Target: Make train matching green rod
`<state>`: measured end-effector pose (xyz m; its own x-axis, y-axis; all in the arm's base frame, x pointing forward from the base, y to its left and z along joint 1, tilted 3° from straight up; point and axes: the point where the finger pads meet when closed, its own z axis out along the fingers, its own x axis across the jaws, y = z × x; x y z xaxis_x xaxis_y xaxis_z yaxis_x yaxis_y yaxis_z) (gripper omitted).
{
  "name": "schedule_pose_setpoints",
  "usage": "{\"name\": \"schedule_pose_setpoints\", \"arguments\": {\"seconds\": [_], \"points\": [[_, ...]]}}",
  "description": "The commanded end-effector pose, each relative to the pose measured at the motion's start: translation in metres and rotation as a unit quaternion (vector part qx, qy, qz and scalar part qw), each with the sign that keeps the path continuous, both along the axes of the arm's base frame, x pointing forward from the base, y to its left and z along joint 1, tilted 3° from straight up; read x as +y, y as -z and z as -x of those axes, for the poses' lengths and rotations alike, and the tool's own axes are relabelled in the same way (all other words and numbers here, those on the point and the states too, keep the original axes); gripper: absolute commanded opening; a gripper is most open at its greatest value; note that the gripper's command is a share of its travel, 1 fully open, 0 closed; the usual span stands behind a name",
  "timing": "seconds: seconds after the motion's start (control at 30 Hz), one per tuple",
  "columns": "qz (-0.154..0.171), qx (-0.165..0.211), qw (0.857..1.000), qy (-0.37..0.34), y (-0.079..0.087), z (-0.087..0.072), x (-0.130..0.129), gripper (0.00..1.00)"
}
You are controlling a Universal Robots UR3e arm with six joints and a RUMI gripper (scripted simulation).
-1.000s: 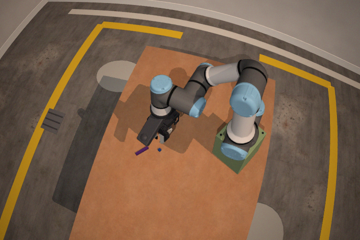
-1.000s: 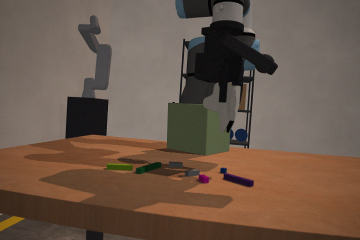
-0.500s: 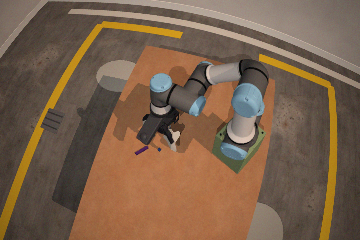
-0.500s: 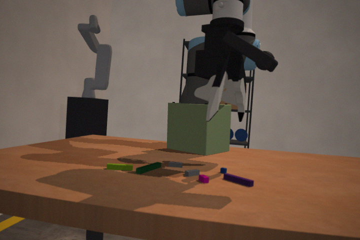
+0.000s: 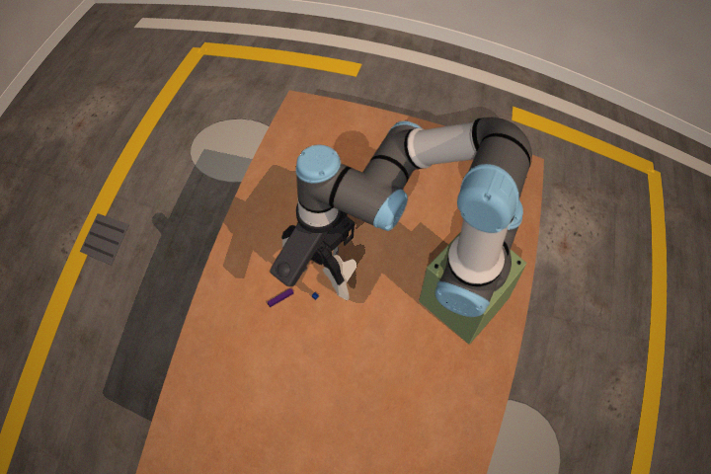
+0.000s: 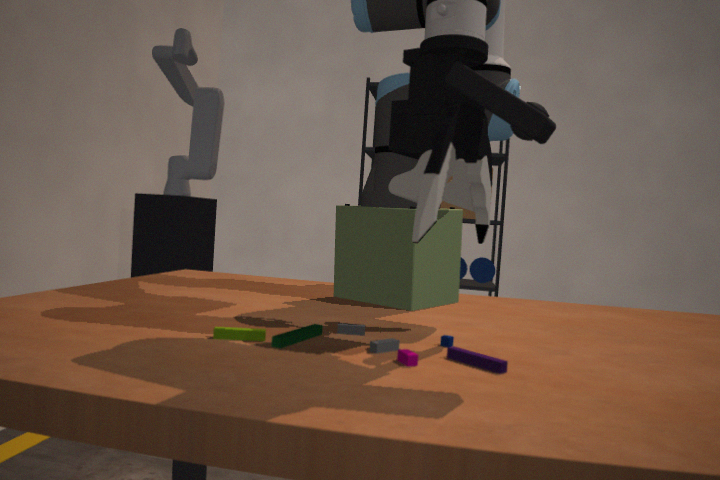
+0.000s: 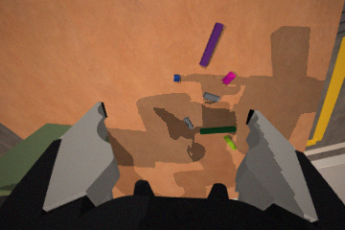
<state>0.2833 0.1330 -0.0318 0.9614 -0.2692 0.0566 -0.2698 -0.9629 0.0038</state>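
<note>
Gripper [image 6: 450, 237] spread wide, empty, high above table [image 6: 599, 362]. Near green rod [image 6: 296, 335]: lime rod [image 6: 239, 333] beside, two grey rods [image 6: 350, 328] [image 6: 384, 345], then magenta rod [image 6: 407, 357], blue rod [image 6: 446, 340], purple rod [image 6: 476, 359] farthest

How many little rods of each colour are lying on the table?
Lime rod: 1
Green rod: 1
Grey rods: 2
Magenta rod: 1
Blue rod: 1
Purple rod: 1
Total: 7

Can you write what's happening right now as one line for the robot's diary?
gripper: open, empty, high above table | blue rod: lying apart from purple rod | train: not built
</note>
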Motion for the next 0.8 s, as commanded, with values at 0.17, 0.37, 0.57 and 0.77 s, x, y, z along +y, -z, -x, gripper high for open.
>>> {"name": "schedule_pose_setpoints", "arguments": {"seconds": [0.17,0.37,0.57,0.77], "points": [[0.000,-0.001,1.000,-0.002,-0.0006,-0.0009,0.0001,1.00],[0.001,-0.001,1.000,-0.016,-0.0006,-0.0016,0.0002,1.00],[0.003,0.000,0.999,-0.048,-0.0007,-0.0034,0.0005,1.00],[0.004,0.000,0.997,-0.082,-0.0007,-0.0053,0.0008,1.00]]}}
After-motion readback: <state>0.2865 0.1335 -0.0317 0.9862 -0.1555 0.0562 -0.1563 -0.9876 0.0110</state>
